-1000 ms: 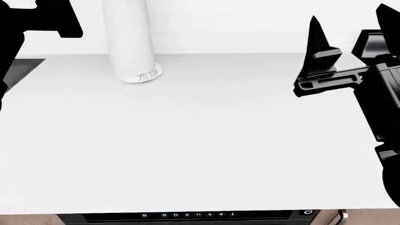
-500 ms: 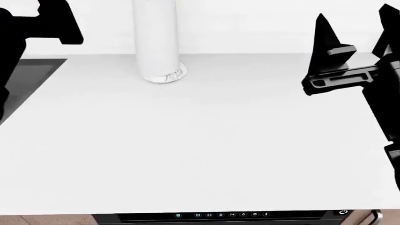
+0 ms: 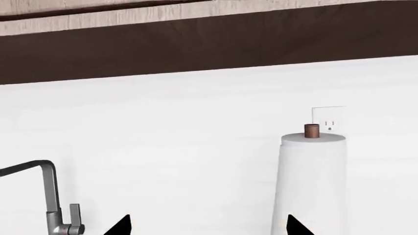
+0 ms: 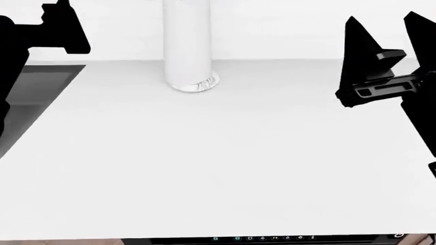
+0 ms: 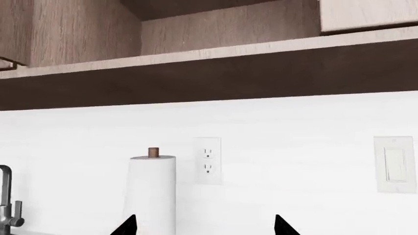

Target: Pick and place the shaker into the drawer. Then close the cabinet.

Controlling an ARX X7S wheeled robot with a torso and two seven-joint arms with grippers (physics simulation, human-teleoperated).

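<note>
The shaker and the drawer are out of view in every frame. The white countertop fills the head view. My left gripper [image 3: 209, 226] is raised at the far left of that view, open, with nothing between its fingertips [image 3: 123, 225]. At the right edge, above the counter, my right gripper [image 4: 386, 25] points up at the back wall. It is open too, and its fingertips [image 5: 129, 225] stand wide apart and empty.
A tall white paper towel column [image 4: 187, 46] stands at the back of the counter. A sink [image 4: 34, 97] lies at the left with a grey faucet [image 3: 49, 196]. A black appliance panel [image 4: 266, 238] runs under the front edge. The wall carries an outlet [image 5: 207, 160] and a switch [image 5: 395, 164].
The head view has shifted left: the paper towel column slid to the right in frame and more of the sink came into view. Both grippers stayed open.
</note>
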